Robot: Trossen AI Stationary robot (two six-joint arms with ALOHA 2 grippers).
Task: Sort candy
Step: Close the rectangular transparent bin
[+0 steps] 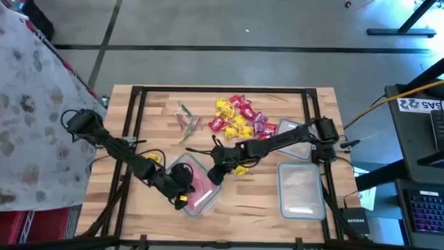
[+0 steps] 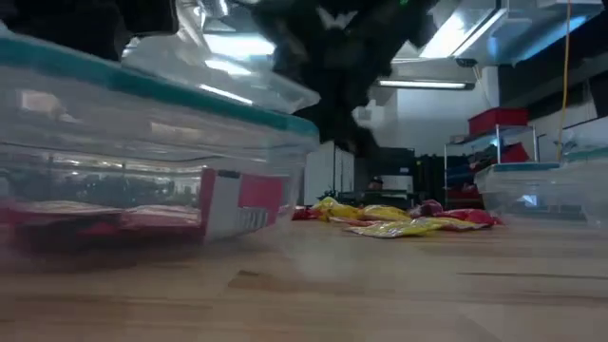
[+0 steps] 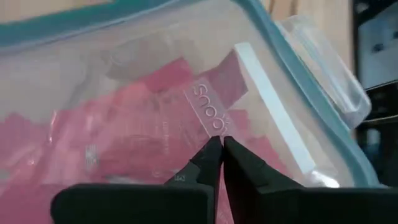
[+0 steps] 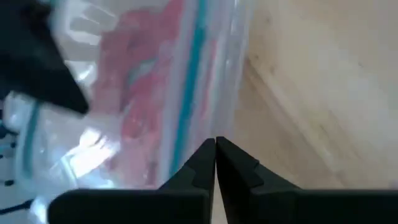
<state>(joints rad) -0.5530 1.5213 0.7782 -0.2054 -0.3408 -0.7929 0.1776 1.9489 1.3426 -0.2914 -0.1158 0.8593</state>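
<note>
High view: both arms meet at the container (image 1: pixel 198 187) of red candy (image 1: pixel 201 182); left gripper (image 3: pixel 221 149) and right gripper (image 4: pixel 215 149) closed, empty. Next pick from the candy pile (image 1: pixel 239 118), I'd guess.

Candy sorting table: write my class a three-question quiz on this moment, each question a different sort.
1. True or false: the container under the left gripper holds red candy.
2. Which gripper is nearer the loose candy pile: A left, B right?
3. Fill in: the right gripper's fingers are ____.

Key: 1 true; 2 B; 3 shut.
</note>
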